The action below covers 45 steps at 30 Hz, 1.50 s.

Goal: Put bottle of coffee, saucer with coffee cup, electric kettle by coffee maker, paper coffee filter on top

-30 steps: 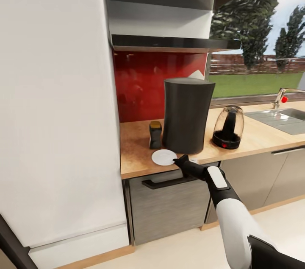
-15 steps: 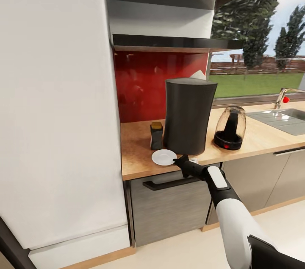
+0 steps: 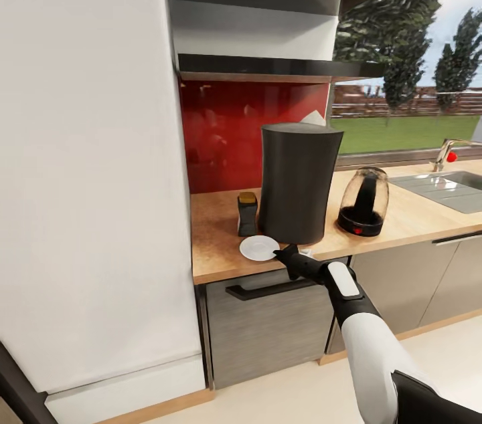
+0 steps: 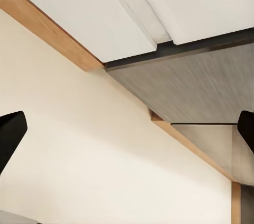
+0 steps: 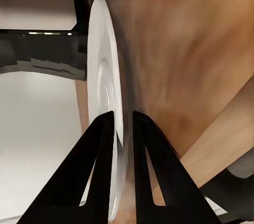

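Gripping saucer (image 3: 259, 247): right claw (image 3: 289, 255)

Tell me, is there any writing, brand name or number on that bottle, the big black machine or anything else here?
None can be read.
The bottle of coffee has a dark front with no legible label.
The coffee maker is plain black.
The electric kettle and the saucer carry no marks either.
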Tool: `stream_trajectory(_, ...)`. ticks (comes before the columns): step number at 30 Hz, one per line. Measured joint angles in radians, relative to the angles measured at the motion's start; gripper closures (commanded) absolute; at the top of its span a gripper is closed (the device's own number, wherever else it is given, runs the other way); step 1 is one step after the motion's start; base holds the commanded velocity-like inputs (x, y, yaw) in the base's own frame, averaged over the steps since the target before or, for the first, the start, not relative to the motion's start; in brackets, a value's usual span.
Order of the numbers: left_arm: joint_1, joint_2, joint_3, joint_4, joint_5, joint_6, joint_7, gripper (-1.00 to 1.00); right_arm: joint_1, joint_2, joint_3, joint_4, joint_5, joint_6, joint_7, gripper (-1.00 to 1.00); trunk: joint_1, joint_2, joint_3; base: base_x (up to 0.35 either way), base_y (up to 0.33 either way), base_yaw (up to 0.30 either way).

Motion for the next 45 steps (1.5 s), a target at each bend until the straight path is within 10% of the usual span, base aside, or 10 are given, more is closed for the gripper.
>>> stream_trajectory(41, -0.001, -0.001, 0.001, 0.001, 0.0, 0.0, 0.0, -1.0, 0.0, 0.001, 0.001, 0.0, -0.035, -0.005, 0.002, 1.0, 0.0, 0.0, -0.013, 0.0, 0.0, 0.0)
stream_trajectory(42, 0.0, 0.0, 0.001, 0.001, 0.0, 0.0, 0.0, -1.0, 0.0, 0.001, 0.0, 0.001, -0.036, -0.006, 0.003, -1.0, 0.0, 0.0, -0.013, 0.0, 0.0, 0.0)
stream_trajectory(45, 0.0, 0.0, 0.001, 0.001, 0.0, 0.0, 0.0, -1.0, 0.0, 0.0, -0.002, 0.003, -0.035, -0.004, 0.007, -1.0, 0.0, 0.0, -0.013, 0.0, 0.0, 0.0)
